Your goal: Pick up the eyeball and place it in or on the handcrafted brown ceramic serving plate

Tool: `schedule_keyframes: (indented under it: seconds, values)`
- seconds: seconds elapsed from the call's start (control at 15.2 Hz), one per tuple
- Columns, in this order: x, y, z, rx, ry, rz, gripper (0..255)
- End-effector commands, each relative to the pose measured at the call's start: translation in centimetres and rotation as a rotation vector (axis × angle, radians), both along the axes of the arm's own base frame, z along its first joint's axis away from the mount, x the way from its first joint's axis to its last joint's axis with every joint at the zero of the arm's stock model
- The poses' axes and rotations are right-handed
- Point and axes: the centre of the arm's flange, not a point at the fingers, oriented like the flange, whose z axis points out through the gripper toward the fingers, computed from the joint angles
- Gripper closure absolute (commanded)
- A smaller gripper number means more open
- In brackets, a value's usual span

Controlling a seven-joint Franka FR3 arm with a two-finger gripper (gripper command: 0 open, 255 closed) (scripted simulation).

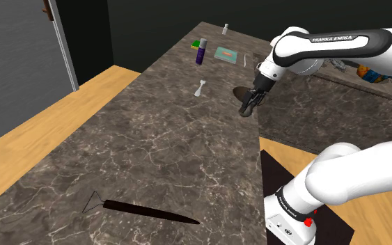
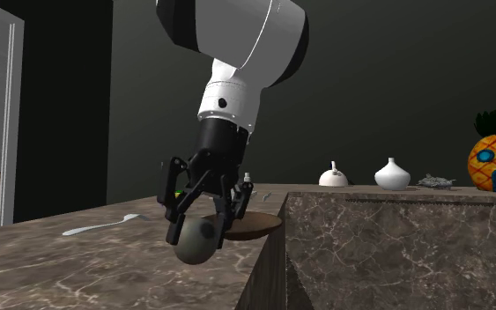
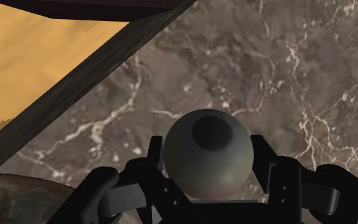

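Veined counter (image 1: 152,153) | arm (image 1: 340,45) angled down | tool (image 2: 198,229) clasps eyeball (image 3: 207,153) near plate (image 2: 256,227)

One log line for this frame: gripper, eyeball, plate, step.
gripper: shut on eyeball | eyeball: held over dark veined counter | plate: brown, close beside gripper, nothing on it | step: placing not yet done

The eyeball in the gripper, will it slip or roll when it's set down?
The eyeball is a smooth ball, so it would probably roll once released on the shallow plate. The fingers touch only its two sides, so it might slip or twist.
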Motion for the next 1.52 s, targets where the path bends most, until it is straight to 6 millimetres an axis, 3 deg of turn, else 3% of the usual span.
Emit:
schedule_keyframes:
  seconds: [0.0, 1.06, 1.45]
  values:
    - [0.0, 0.0, 0.9, 0.0, 0.0, 0.0, 255]
    - [0.0, 0.0, 9.3, 0.0, 0.0, 0.0, 255]
    - [4.2, -6.7, 9.4, 0.0, 0.0, 0.0, 255]
